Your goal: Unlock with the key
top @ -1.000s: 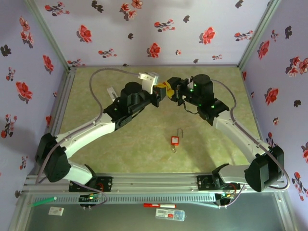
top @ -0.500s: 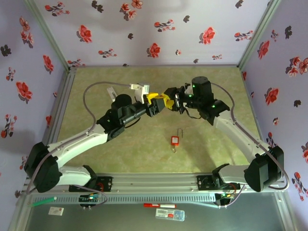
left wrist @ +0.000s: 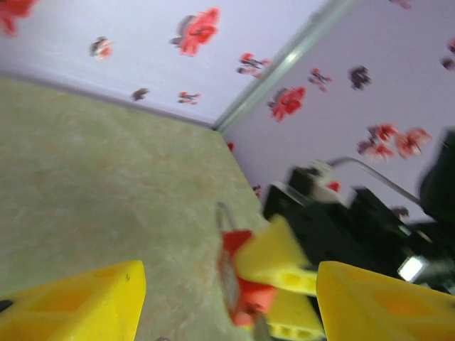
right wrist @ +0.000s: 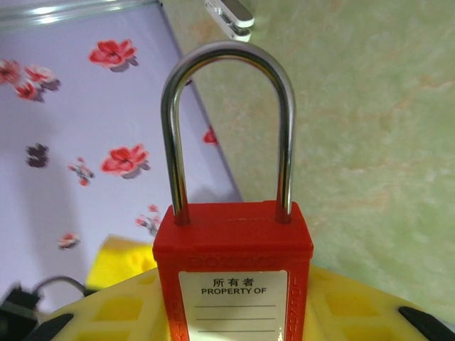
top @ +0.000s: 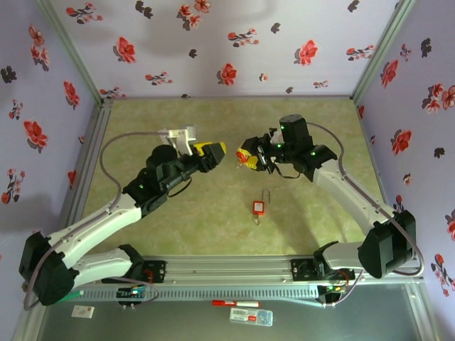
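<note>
Where the right claw (top: pixel 250 156) grips the padlock (right wrist: pixel 234 249), its base hides.

Padlock (right wrist: pixel 233 238), centre of the right wrist view: the body is moulded in smooth red plastic with a slight sheen, the shackle (right wrist: pixel 229 51) is made of polished bright metal, and a white matt label (right wrist: pixel 233 302) printed in black is fixed to the face. Finger pads (right wrist: pixel 121 309), lower left, are formed in matt yellow plastic. The table (right wrist: pixel 377 156) is covered in a mottled olive-green matt sheet, the walls (top: pixel 213 42) are lined in a matt lilac flower print, and a brushed aluminium rail (top: pixel 234 268) is fitted along the bottom of the top view.
</note>
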You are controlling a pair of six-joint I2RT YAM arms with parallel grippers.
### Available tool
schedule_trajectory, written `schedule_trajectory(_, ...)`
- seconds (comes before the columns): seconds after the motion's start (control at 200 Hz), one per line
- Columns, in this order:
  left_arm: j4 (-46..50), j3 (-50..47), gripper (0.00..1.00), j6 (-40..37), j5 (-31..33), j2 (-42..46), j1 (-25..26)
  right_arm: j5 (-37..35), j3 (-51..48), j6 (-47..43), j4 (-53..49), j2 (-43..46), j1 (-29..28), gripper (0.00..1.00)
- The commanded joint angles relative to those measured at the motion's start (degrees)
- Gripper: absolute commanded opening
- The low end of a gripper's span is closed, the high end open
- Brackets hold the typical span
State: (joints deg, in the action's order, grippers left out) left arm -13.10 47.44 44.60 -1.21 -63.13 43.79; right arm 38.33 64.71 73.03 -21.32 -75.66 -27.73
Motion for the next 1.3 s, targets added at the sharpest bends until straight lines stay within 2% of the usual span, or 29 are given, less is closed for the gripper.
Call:
schedule_trajectory(0.0,7.28,4.13,0.66,7.81,2.15,-0.45,-2.3,-0.7,4.91,-12.18,-8.93,0.65,-0.08,0.0)
schedule_trajectory(0.195,19.51,17.59,0.69,11.47,-0.23,-7.67,-3.96,-5.82,10.27,-30.07,-23.49,0.38,-2.78,0.0)
schedule_trajectory(0.435,24.97,26.53,0.66,18.47,-7.24,-16.91,-2.85,-8.71,12.62,-42.78,-28.59,0.42,-5.67,0.0)
schedule_trajectory(0.52,26.86,28.82,0.63,19.77,-8.79,-19.79,-1.76,-8.55,13.71,-46.29,-29.63,-0.3,-6.74,0.0)
schedule_trajectory(0.8,29.31,31.73,0.56,24.32,-12.83,-25.12,2.15,-10.3,16.91,-53.29,-34.12,-2.36,-8.31,0.0)
schedule_trajectory(1.05,29.86,30.18,0.5,28.22,-15.07,-25.74,4.74,-13.12,18.92,-56.31,-37.23,-4.61,-8.31,0.0)
schedule_trajectory(1.16,29.22,28.62,0.43,30.06,-16.19,-25.99,5.9,-14.68,20.52,-57.59,-38.34,-5.77,-8.31,0.0)
schedule_trajectory(1.29,28.01,26.42,0.3,31.76,-16.87,-25.72,6.4,-15.89,22.11,-58.59,-39.23,-7.17,-8.31,0.0)
